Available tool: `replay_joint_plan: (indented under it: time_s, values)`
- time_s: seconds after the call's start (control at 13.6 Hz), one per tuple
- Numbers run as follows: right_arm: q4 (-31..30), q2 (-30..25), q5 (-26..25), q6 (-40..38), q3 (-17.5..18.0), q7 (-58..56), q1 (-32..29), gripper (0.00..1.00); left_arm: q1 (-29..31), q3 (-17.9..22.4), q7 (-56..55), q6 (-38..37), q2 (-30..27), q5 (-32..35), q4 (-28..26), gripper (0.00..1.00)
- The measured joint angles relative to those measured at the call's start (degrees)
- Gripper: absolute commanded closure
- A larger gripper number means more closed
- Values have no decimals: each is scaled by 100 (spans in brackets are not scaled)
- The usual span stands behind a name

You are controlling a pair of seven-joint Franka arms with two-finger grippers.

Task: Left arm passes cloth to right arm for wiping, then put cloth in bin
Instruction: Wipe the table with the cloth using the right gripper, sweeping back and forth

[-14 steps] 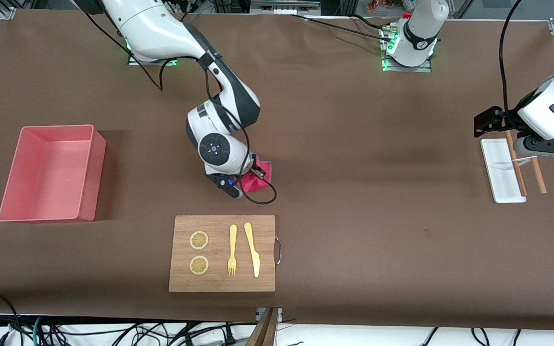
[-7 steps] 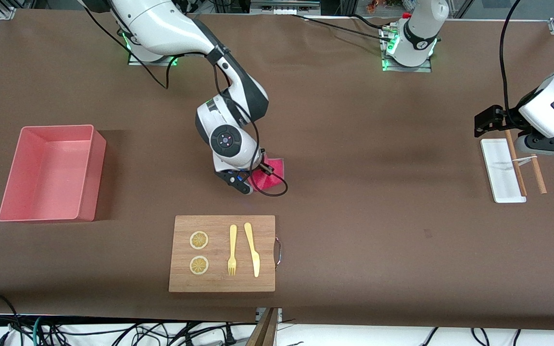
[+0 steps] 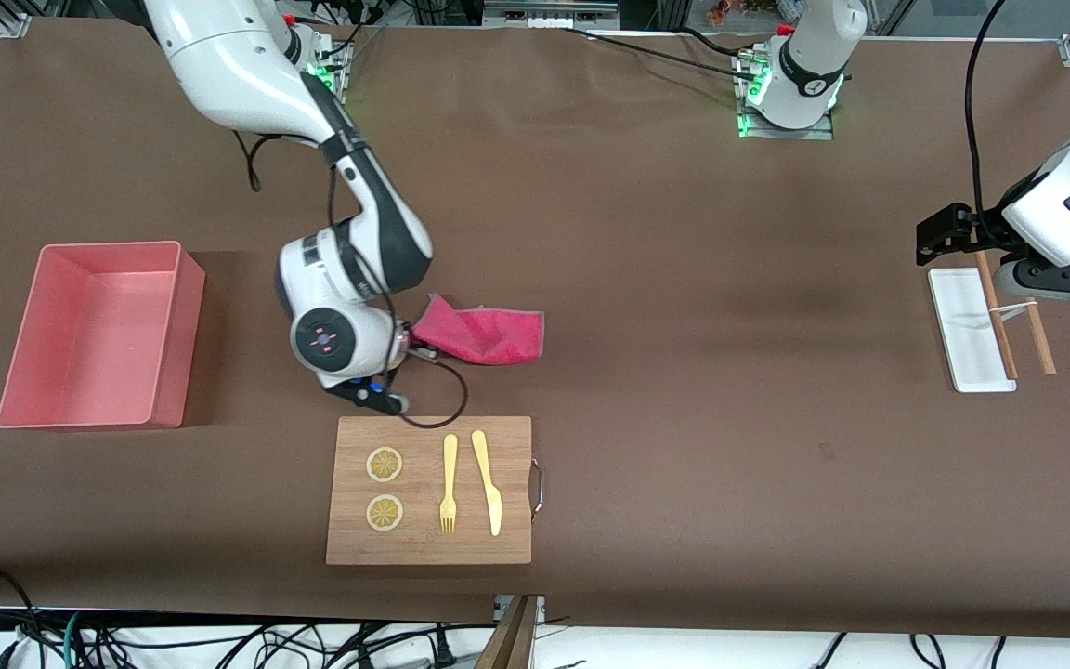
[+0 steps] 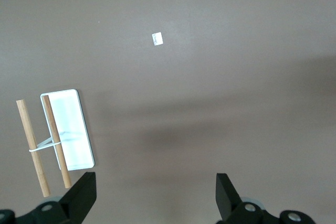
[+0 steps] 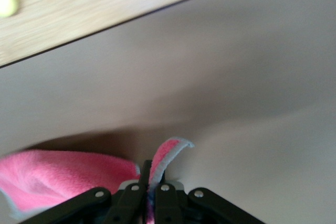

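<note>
two arms over one brown table (image 3: 684, 279). at the right arm's end sits the rectangular salmon-pink plastic bin (image 3: 6, 390), low straight walls, nothing seen inside. next along, the right gripper (image 3: 402, 348) is low over the table surface between the bin and the middle, just farther from the front camera than the rectangular wooden cutting board (image 3: 516, 437). its fingers (image 5: 140, 192) are pressed together, clamped on one edge of the fuzzy crimson-pink cloth (image 3: 484, 336); the rest of the cloth trails in the air over the table toward the left arm's end. right wrist view: pinched cloth edge (image 5: 168, 156) sticks up between the fingers.

on the board: two round lemon slices (image 3: 384, 464), a yellow plastic fork (image 3: 449, 483), a yellow plastic knife (image 3: 487, 480), side by side.

at the left arm's end, the left gripper (image 4: 156, 192) waits up in the air, over the table beside a small flat white tray (image 3: 962, 325); fingers (image 4: 81, 195) spread wide, holding nothing. two thin wooden sticks (image 3: 1041, 339) lie at the tray, one across its edge.
</note>
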Motion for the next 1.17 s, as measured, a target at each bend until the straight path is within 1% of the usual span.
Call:
replay_joint_plan:
  time_s: [0.44,0.66,0.81,0.95,1.17]
  values:
    - [0,-70,-2,-698,-1194,-1953,-4,100,0,0,0,-5,1,0,2,0]
    - [-1,-72,-2,-859,-1601,-2627,-7,100,0,0,0,-6,1,0,2,0]
    - [-4,-89,-1,-882,-1735,-2847,-9,100,0,0,0,-6,1,0,2,0]
    - [1,-225,-1,-954,-1743,-2856,4,100,0,0,0,-6,1,0,2,0]
    - [26,-718,-1,-1213,-1777,-2885,22,100,0,0,0,-23,1,0,3,0]
